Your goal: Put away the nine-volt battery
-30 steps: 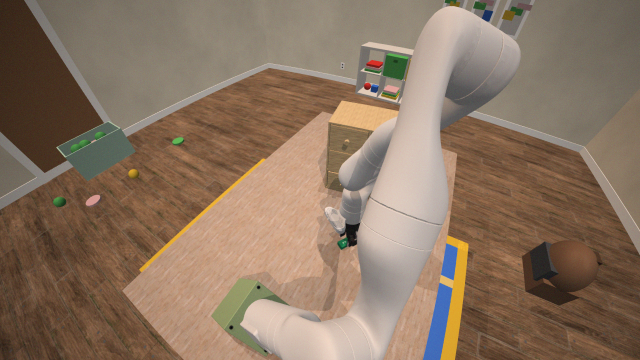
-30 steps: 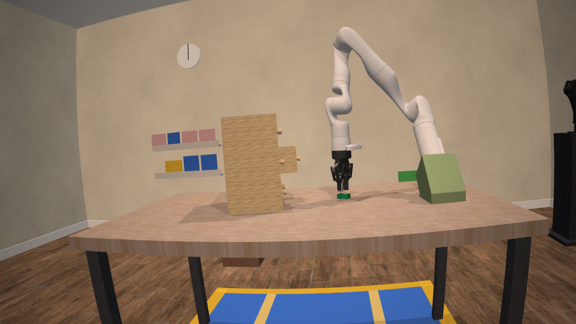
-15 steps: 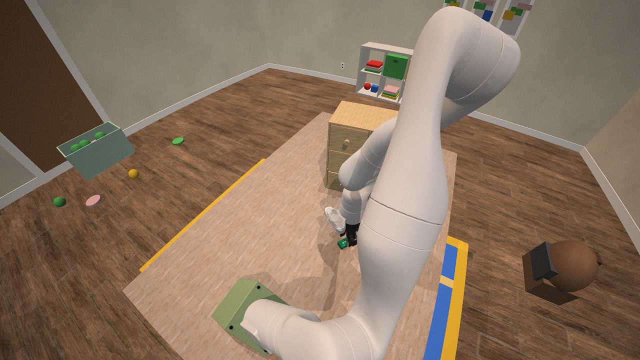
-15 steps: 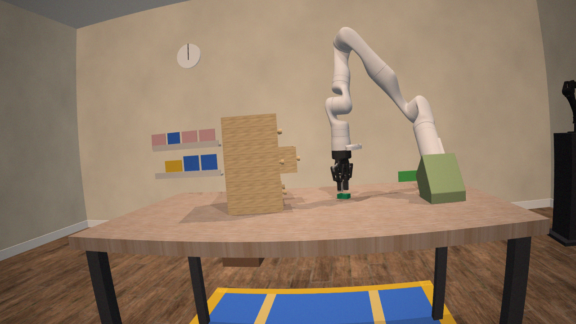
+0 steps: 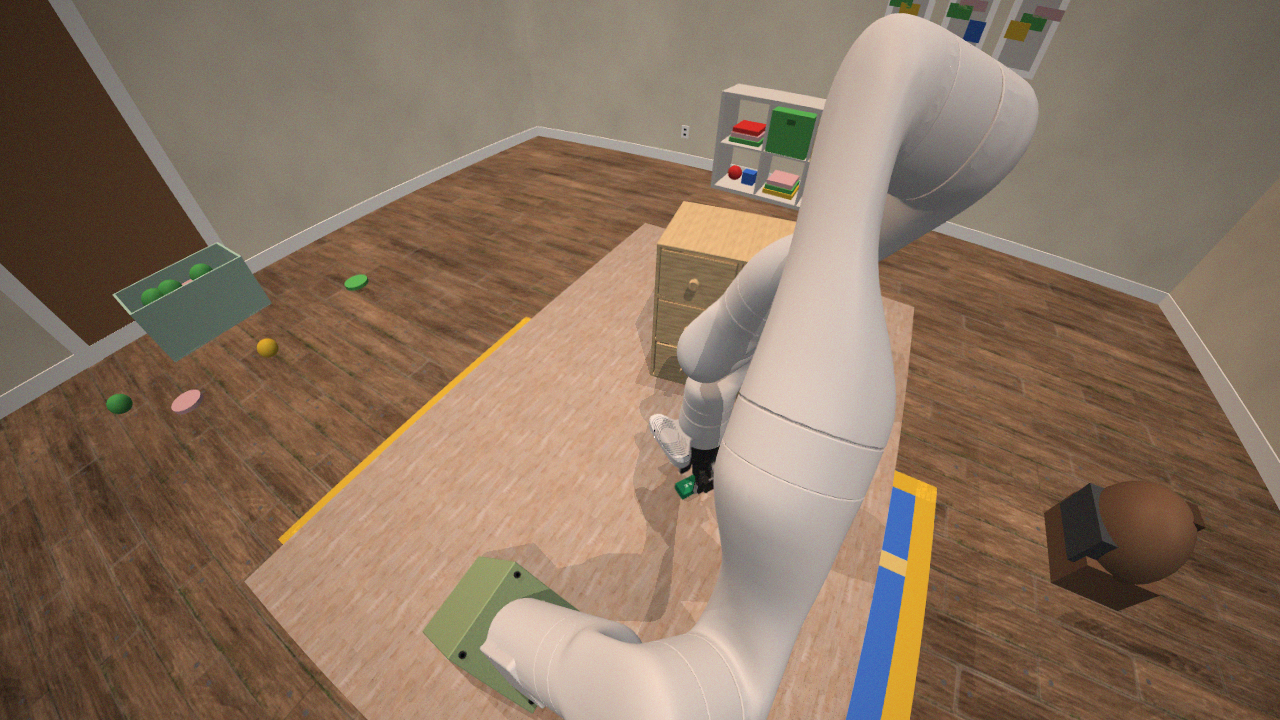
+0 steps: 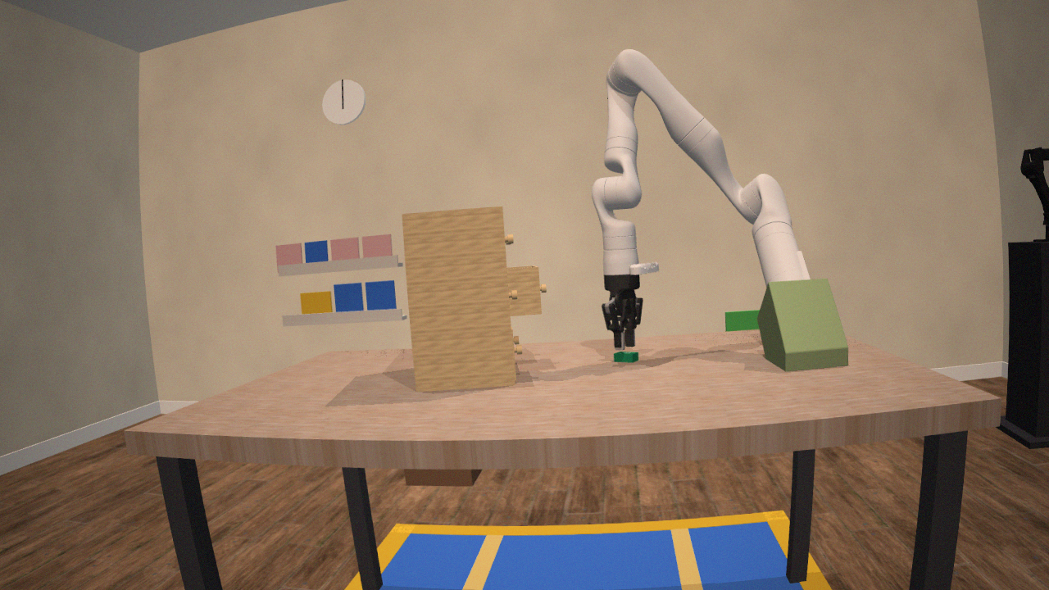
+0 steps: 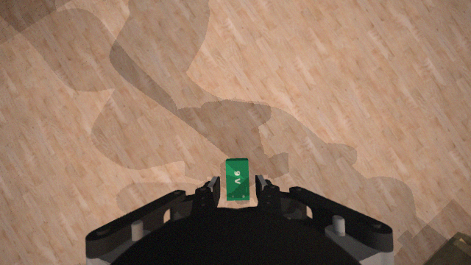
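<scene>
Green nine-volt battery [image 5: 686, 487] [image 6: 625, 357] [image 7: 238, 179] lies beneath the partly open, empty jaws [image 5: 704, 488] [image 6: 624, 346].

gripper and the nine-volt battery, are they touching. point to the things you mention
Apart: the wrist view shows strips of table between the battery [image 5: 685, 487] [image 6: 625, 357] [image 7: 237, 180] and both fingers of the open gripper [image 5: 705, 488] [image 6: 624, 346] [image 7: 238, 185].

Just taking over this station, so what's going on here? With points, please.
The arm's end effector [image 5: 704, 488] [image 6: 624, 344] [image 7: 238, 185] is open above the green nine-volt battery [image 5: 685, 487] [image 6: 625, 357] [image 7: 237, 179], with a finger on either side of it in the wrist view. Nothing is gripped; the battery lies on the table [image 5: 429, 501] [image 6: 572, 410] [image 7: 331, 73]. One middle-height drawer [image 6: 524, 291] of the wooden chest [image 5: 725, 234] [image 6: 458, 301] stands pulled out. Its contents can't be seen from here.
</scene>
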{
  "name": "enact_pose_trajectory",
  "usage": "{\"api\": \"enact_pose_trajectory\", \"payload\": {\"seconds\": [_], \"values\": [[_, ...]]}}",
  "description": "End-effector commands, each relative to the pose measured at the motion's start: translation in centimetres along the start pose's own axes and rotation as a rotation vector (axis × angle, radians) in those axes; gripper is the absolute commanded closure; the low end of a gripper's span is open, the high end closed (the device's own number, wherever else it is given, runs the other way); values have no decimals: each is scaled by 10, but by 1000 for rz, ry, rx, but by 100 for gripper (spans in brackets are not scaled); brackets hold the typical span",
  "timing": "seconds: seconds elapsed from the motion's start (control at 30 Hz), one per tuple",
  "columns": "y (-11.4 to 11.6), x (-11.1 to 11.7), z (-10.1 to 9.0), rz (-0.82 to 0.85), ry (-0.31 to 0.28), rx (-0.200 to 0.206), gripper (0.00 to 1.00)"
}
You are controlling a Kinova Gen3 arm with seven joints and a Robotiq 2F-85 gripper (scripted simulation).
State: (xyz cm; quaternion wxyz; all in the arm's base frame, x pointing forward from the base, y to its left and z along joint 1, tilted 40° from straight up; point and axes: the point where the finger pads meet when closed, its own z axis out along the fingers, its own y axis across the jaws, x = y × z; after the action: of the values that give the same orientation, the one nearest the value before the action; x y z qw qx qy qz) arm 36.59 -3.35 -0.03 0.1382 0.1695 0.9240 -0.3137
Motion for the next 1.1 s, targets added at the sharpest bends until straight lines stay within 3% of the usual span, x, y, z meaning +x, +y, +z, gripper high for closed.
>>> {"api": "enact_pose_trajectory", "payload": {"seconds": [0.0, 0.3, 1.07], "values": [[-1, 1, 4, 11, 0, -1, 58], [-1, 1, 23, 11, 0, -1, 58], [-1, 1, 24, 11, 0, -2, 58]]}}
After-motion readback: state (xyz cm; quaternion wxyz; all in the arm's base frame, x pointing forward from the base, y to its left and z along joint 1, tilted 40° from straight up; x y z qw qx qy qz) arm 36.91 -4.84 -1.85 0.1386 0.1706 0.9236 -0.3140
